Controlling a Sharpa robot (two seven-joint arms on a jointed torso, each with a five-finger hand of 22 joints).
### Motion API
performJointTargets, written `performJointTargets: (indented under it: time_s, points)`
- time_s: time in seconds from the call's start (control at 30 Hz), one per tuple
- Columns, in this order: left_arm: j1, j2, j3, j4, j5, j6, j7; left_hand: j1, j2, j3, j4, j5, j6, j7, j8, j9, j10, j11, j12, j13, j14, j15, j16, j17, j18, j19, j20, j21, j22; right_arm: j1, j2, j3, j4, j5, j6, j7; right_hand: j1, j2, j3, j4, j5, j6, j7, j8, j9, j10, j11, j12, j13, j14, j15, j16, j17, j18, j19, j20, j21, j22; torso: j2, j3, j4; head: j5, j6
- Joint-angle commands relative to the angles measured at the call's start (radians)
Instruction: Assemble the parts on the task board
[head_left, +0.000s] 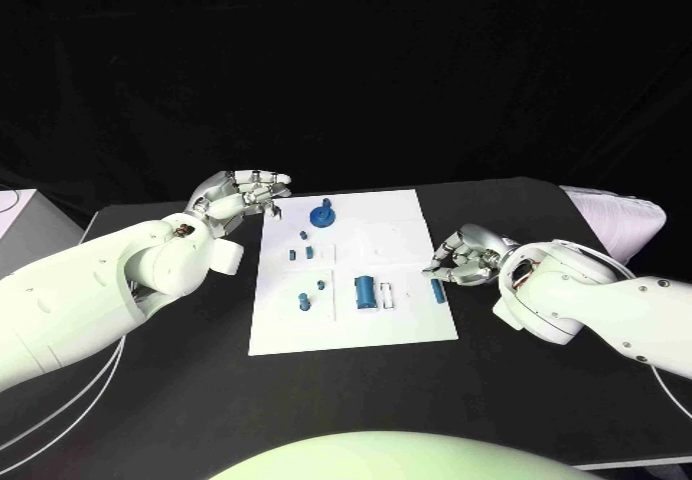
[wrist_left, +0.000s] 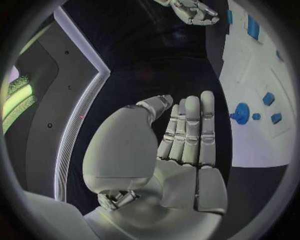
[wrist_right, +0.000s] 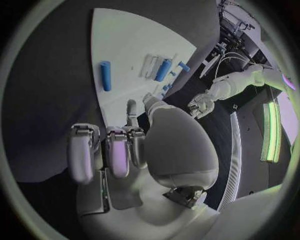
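**Ana:** Parts lie scattered over the task board (head_left: 375, 330), the white plate in the middle of the black table (head_left: 173, 400). Nearest the board's right edge lies a slim blue rod (head_left: 437, 291), and toward the board's middle lies a thicker blue cylinder (head_left: 365, 291). Near the board's far edge sits a round blue knob (head_left: 322, 213).

**Ben:** And the hands?

**Ana:** The left hand (head_left: 240, 195) hovers just off the board's far left corner, fingers (wrist_left: 190, 130) straight and side by side, holding nothing. The right hand (head_left: 467, 256) sits just beside the board's right edge, close to the rod, fingers (wrist_right: 119, 155) curled in, nothing visible between them.

**Ben:** How would the rod handle?

**Ana:** It looks like small, stiff, light plastic, so little force should be needed. Being round and smooth, it would likely roll or slip if nudged from the side. A pinch across its middle, thumb against a fingertip, seems the safest hold.

**Ben:** And the cylinder?

**Ana:** Wider, so easier to pinch around its sides. Whether it is already seated in the board cannot be told.
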Motion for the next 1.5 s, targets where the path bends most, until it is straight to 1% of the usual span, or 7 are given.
performJointTargets:
  time_s: [0.03, 0.33, 0.47, 0.63, 1.1, 1.3, 1.5]
  points:
    - [0.0, 0.003, 0.001, 0.001, 0.0, 0.018, 0.005, 0.0, 0.006, -0.002, 0.005, 0.005, -0.01, 0.0, 0.007, -0.001, -0.009, -0.001, 0.004, 0.001, -0.003, 0.003, -0.005, 0.001, 0.006, 0.007, 0.001, -0.005, -0.001, 0.001, -0.001, 0.0, -0.007, -0.05, 0.136, -0.079, -0.035, -0.011, -0.031, -0.003, 0.043, 0.02, -0.004, -0.001, -0.004, 0.086, 0.006, 0.001, 0.237, 0.103, 0.004, 0.006, 0.263, -0.017, 0.083, 0.003, 0.003, 0.234, 0.002, 0.0009, 0.0006, -0.005, 0.002]
    - [-0.001, 0.005, 0.001, -0.001, 0.0, 0.018, 0.004, 0.0, 0.006, -0.002, 0.005, 0.005, -0.01, 0.0, 0.007, -0.001, -0.009, -0.001, 0.004, 0.001, -0.003, 0.003, -0.005, 0.001, 0.006, 0.007, 0.001, -0.005, -0.001, -0.004, 0.015, -0.001, -0.023, -0.133, 0.192, -0.184, -0.065, -0.014, -0.102, 0.0, 0.036, 0.049, -0.019, 0.028, 0.024, 0.089, -0.006, 0.008, 0.241, 0.103, -0.005, 0.006, 0.263, -0.02, 0.086, -0.003, 0.016, 0.239, 0.003, 0.0011, 0.0026, -0.012, 0.002]
    - [-0.001, 0.004, 0.001, -0.001, 0.0, 0.018, 0.003, -0.001, 0.006, -0.002, 0.007, 0.005, -0.01, 0.0, 0.007, -0.001, -0.009, 0.0, 0.005, 0.001, -0.003, 0.003, -0.005, 0.001, 0.006, 0.007, 0.001, -0.006, -0.002, -0.006, 0.021, -0.001, -0.03, -0.162, 0.19, -0.211, -0.076, -0.007, -0.141, 0.001, 0.027, 0.048, -0.021, 0.035, 0.034, 0.087, -0.009, 0.003, 0.238, 0.103, -0.007, 0.006, 0.263, -0.019, 0.085, -0.006, 0.011, 0.238, 0.002, -0.0007, 0.0029, -0.016, 0.002]
    - [-0.001, 0.003, 0.001, 0.0, 0.0, 0.018, 0.002, -0.001, 0.006, -0.002, 0.007, 0.005, -0.01, 0.0, 0.007, -0.001, -0.009, 0.0, 0.005, 0.001, -0.003, 0.003, -0.005, 0.001, 0.006, 0.007, 0.001, -0.006, -0.002, -0.008, 0.027, -0.001, -0.027, -0.201, 0.172, -0.228, -0.078, 0.003, -0.178, 0.002, 0.027, 0.055, -0.027, 0.05, 0.048, 0.087, -0.013, 0.003, 0.238, 0.103, -0.011, 0.006, 0.263, -0.019, 0.085, -0.009, 0.011, 0.239, 0.003, 0.0011, 0.0015, -0.014, 0.001]
    - [-0.001, 0.002, 0.001, 0.0, -0.001, 0.019, 0.001, -0.001, 0.006, -0.002, 0.007, 0.005, -0.01, 0.0, 0.007, -0.001, -0.009, 0.0, 0.005, 0.001, -0.003, 0.003, -0.005, 0.001, 0.006, 0.007, 0.001, -0.006, -0.002, -0.023, 0.057, -0.002, -0.043, -0.221, 0.171, -0.235, -0.076, 0.009, -0.196, 0.001, 0.027, 0.062, -0.032, 0.063, 0.059, 0.085, -0.017, -0.002, 0.235, 0.103, -0.014, 0.006, 0.263, -0.018, 0.084, -0.011, 0.006, 0.237, 0.003, 0.002, 0.0022, -0.012, -0.004]
    - [-0.001, 0.002, 0.001, 0.0, -0.001, 0.019, 0.0, -0.001, 0.006, -0.002, 0.007, 0.005, -0.01, 0.0, 0.007, -0.001, -0.009, 0.0, 0.005, 0.001, -0.003, 0.003, -0.005, 0.001, 0.006, 0.007, 0.001, -0.006, -0.002, -0.029, 0.073, -0.003, -0.053, -0.221, 0.168, -0.234, -0.047, 0.016, -0.201, -0.001, 0.034, 0.053, -0.034, 0.071, 0.07, 0.084, -0.019, -0.004, 0.234, 0.103, -0.016, 0.006, 0.263, -0.018, 0.084, -0.014, 0.004, 0.237, 0.003, 0.0016, 0.0015, -0.013, -0.005]
    - [-0.001, 0.002, 0.001, 0.0, -0.001, 0.019, 0.0, -0.001, 0.006, -0.002, 0.007, 0.005, -0.01, 0.0, 0.007, -0.001, -0.009, 0.0, 0.005, 0.001, -0.003, 0.003, -0.005, 0.001, 0.006, 0.007, 0.001, -0.006, -0.002, -0.035, 0.087, -0.004, -0.071, -0.224, 0.168, -0.235, 0.061, 0.026, -0.173, -0.009, 0.051, 0.016, -0.026, 0.062, 0.076, 0.08, -0.014, -0.012, 0.229, 0.103, -0.013, 0.006, 0.263, -0.017, 0.083, -0.013, -0.002, 0.236, 0.003, 0.0012, 0.0015, -0.013, -0.007]
